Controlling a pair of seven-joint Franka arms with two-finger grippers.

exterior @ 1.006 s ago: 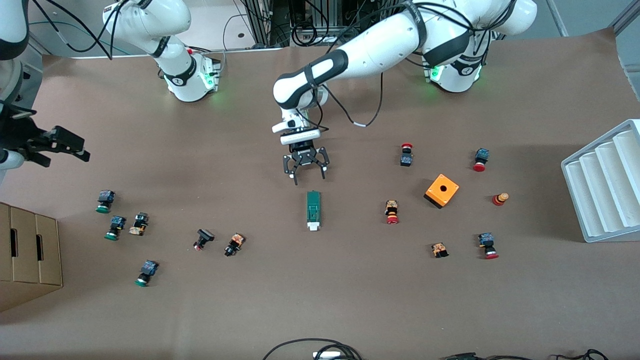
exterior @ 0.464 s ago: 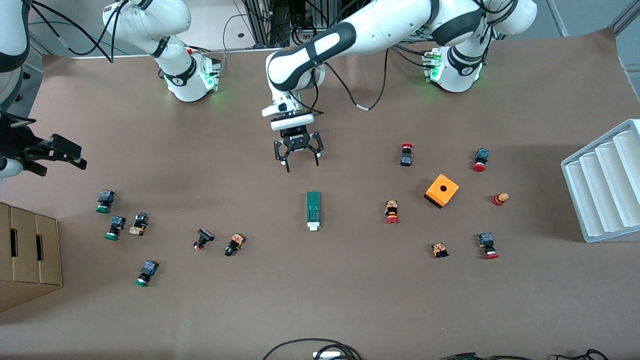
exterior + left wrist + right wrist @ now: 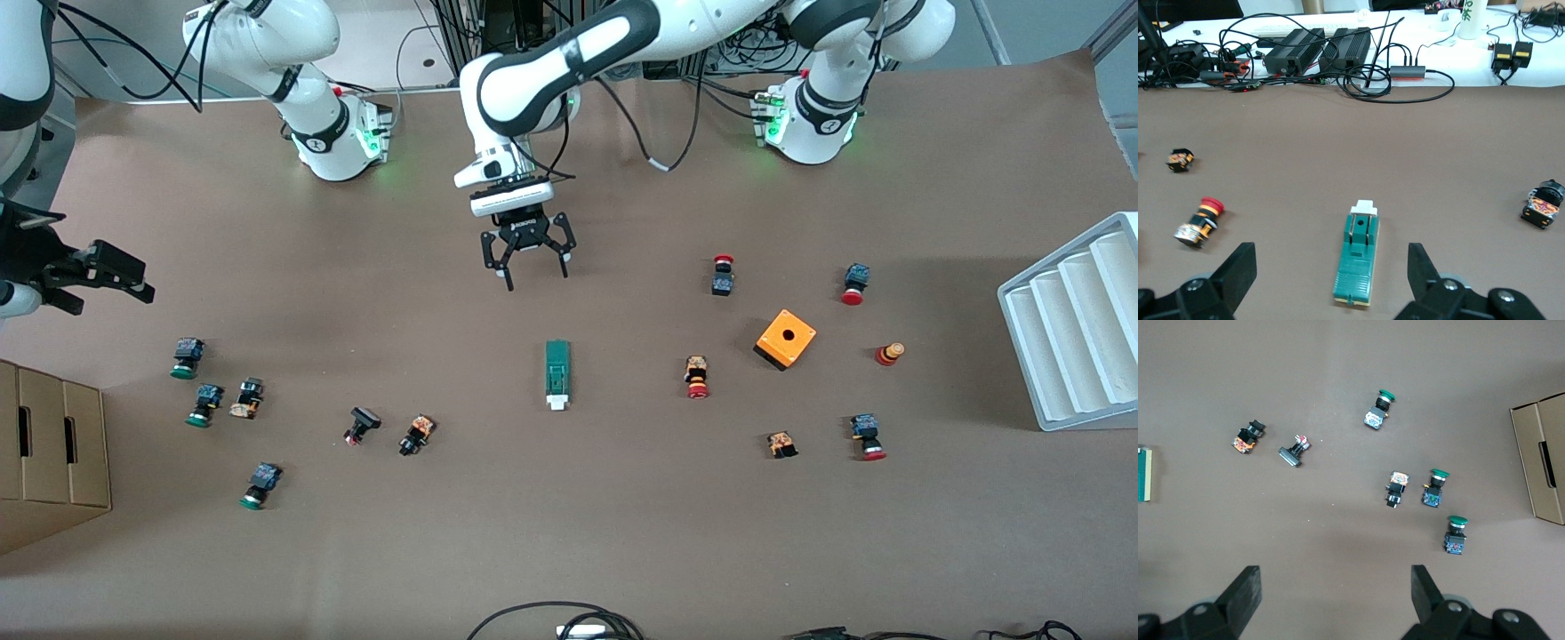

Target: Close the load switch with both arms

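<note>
While left gripper [image 3: 525,267] pulls back w/ fingers spread, load switch [image 3: 557,374] lies untouched mid-table, nearer cam; right gripper [image 3: 84,267] waits spread over table edge. Task looks finished.

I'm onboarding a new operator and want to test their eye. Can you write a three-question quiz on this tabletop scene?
1. True or false: the left tool is shut on the load switch.
2. Which lies nearer the front camera: the load switch or the orange box? A) load switch B) orange box
3. Fill in: the right tool is up at the right arm's end of the table, above the push buttons with ____ caps.

Key:
1. False; it is open, above bare table, and the switch lies untouched.
2. A
3. green
</note>
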